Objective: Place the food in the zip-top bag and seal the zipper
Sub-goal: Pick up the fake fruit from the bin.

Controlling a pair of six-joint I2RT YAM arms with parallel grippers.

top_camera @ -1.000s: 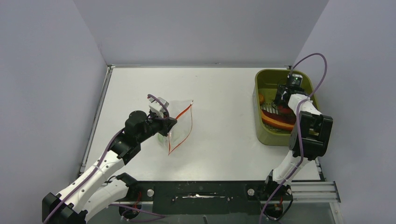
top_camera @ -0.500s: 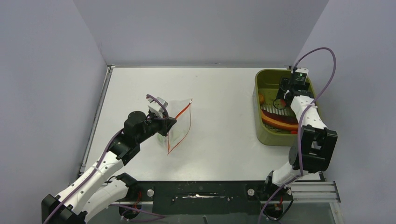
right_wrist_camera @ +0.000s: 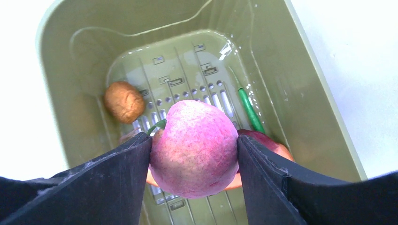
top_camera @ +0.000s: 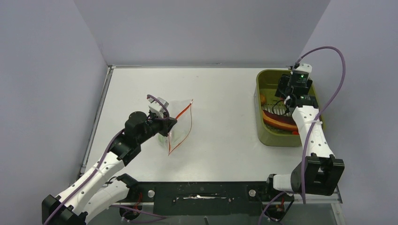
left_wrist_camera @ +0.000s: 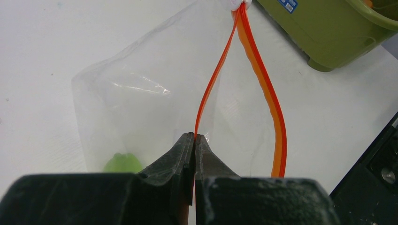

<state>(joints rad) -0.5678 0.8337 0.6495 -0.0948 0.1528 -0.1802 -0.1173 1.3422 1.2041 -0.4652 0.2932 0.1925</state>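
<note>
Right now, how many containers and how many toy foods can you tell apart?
Containers: 2, the clear crinkly zip-top bag and the olive-green plastic tub
Toy foods: 5, the green round slice, pink-red ball fruit, brown round lump, red-orange slab and thin green pepper
Total: 7; the tub may hide more.

The clear zip-top bag [left_wrist_camera: 141,93] is glinting as thin, crinkled, glossy plastic film, its zipper [left_wrist_camera: 265,93] showing as a smooth orange-red plastic strip. The green slice [left_wrist_camera: 123,162] inside is looking like matt plastic. The olive-green tub [right_wrist_camera: 305,93] is shining as glossy moulded plastic, its slotted floor catching highlights. The pink-red ball fruit [right_wrist_camera: 195,154] is showing a mottled, satin skin between the matt black fingers [right_wrist_camera: 117,178] of the right gripper [right_wrist_camera: 195,140]. The white table [top_camera: 225,93] is appearing smooth and matt.
</note>
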